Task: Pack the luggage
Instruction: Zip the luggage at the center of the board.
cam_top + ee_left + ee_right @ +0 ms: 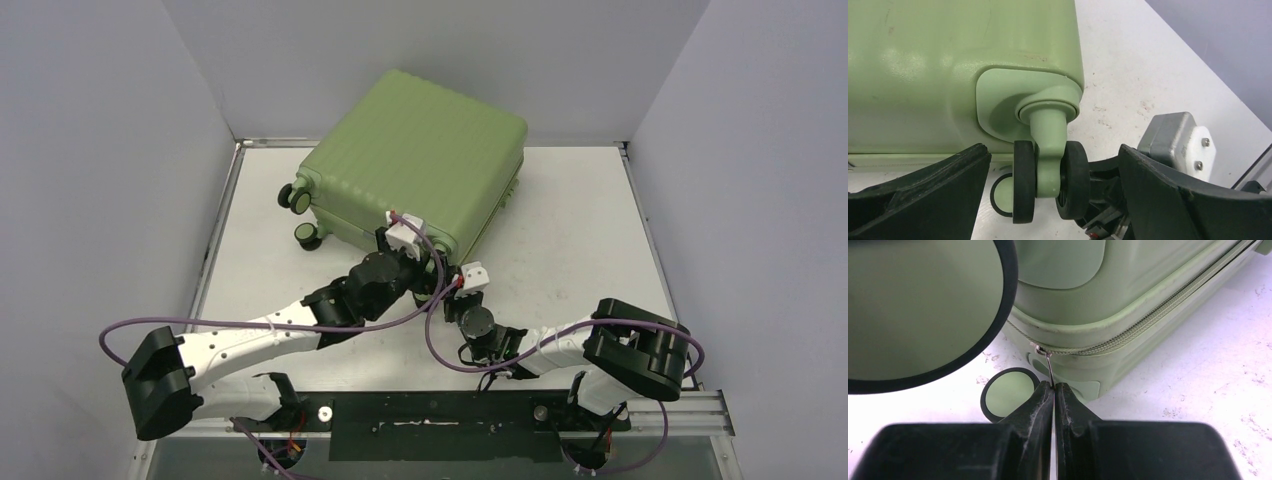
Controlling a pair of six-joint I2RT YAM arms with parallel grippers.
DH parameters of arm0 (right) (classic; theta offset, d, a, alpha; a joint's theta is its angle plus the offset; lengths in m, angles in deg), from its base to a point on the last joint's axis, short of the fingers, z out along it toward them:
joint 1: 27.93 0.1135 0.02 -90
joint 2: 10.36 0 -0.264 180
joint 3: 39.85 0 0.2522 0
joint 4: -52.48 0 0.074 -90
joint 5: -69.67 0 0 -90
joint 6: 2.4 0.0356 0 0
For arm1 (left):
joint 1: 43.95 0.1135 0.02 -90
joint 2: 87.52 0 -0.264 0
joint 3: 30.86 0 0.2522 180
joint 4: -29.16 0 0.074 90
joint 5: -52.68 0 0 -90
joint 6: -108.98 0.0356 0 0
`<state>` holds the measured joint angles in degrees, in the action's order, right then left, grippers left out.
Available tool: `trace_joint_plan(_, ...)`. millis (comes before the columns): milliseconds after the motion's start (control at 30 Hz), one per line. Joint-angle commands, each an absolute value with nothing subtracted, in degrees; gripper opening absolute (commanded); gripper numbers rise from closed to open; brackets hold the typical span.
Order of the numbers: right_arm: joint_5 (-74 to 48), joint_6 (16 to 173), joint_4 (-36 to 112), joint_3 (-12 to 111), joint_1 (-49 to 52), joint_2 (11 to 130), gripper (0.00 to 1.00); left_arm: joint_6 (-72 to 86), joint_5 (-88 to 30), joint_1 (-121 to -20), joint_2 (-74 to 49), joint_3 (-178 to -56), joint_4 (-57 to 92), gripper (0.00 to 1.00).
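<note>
The white bench (590,230) fills the middle of the top view. The luggage (420,150) lies flat and closed on it at upper centre, wheels toward the left. The left gripper (1050,150) stands wide open, its fingers either side of a twin caster wheel (1048,185) without touching it. The right gripper (1053,390) is closed, pinching the thin metal zipper pull (1048,365) at the luggage's corner.

Counter (590,230): 1, white, flat, surface scuffed and speckled with faint marks.
Walls (100,150): 3, plain pale grey panels, standing at left, rear and right edges of the counter.
Plate (440,445): 1, black, along near edge, bearing a thin white strip (425,424).
Rails (708,412): several, silver metal, along the counter's edges.
</note>
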<state>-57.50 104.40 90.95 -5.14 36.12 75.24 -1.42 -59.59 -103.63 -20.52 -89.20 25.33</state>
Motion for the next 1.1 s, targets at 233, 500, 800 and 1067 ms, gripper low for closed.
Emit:
trace_joint_plan(233,-58.04,101.95,94.04,-2.19,36.83,73.54,0.0,0.46,-58.01,-100.54,-15.33,-95.19,21.73,0.78)
trace_joint_plan(500,-59.71,102.11,93.09,-3.81,37.53,71.09,0.0,1.03,-56.41,-99.96,-13.33,-94.48,20.82,0.49)
trace_joint_plan(800,-67.32,102.33,89.8,-4.57,39.36,67.94,0.0,2.4,-59.69,-99.85,-13.29,-93.12,19.59,0.0)
trace_joint_plan(1067,-72.57,104.73,87.22,-5.22,39.48,66.72,0.0,2.29,-61.16,-99.67,-14.38,-90.66,19.63,0.0)
